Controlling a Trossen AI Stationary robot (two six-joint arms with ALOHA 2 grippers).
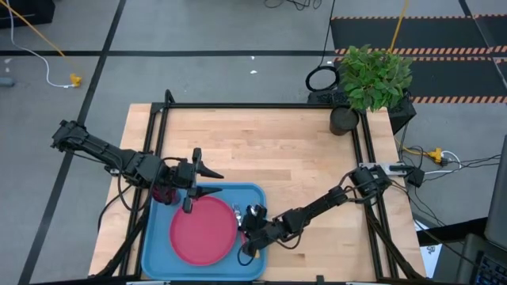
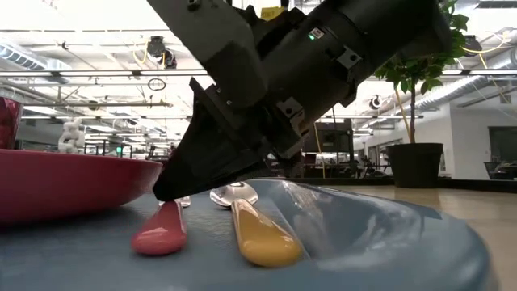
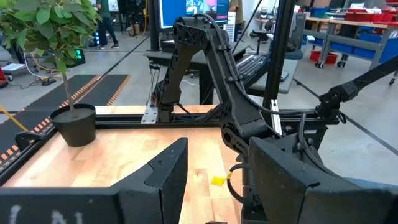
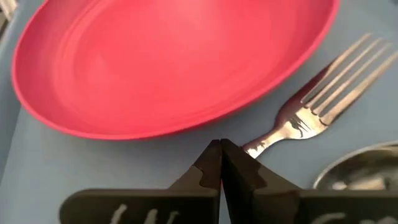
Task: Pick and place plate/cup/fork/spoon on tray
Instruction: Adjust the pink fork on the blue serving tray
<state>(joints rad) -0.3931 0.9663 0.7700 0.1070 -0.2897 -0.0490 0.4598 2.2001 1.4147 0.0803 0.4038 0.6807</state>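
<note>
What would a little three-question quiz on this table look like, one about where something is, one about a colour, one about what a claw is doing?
1. Where does the plate lie?
A. On the bare wood
B. In the tray
C. Beside the plant pot

2. What colour is the spoon handle?
A. Orange
B. Green
C. White

3. How do the fingers of the right gripper stand?
A. Spread wide over the plate
B. Holding the cup
C. Pressed together above the fork handle

Answers:
1. B: the high view shows the pink-red plate inside the blue tray's rim.
2. A: the low view shows an orange handle beside the fork's red-pink one.
3. C: the right wrist view shows the two fingers meeting, with a sliver of red handle between their tips.

The left gripper waits at the tray's far edge, fingers apart.
</note>
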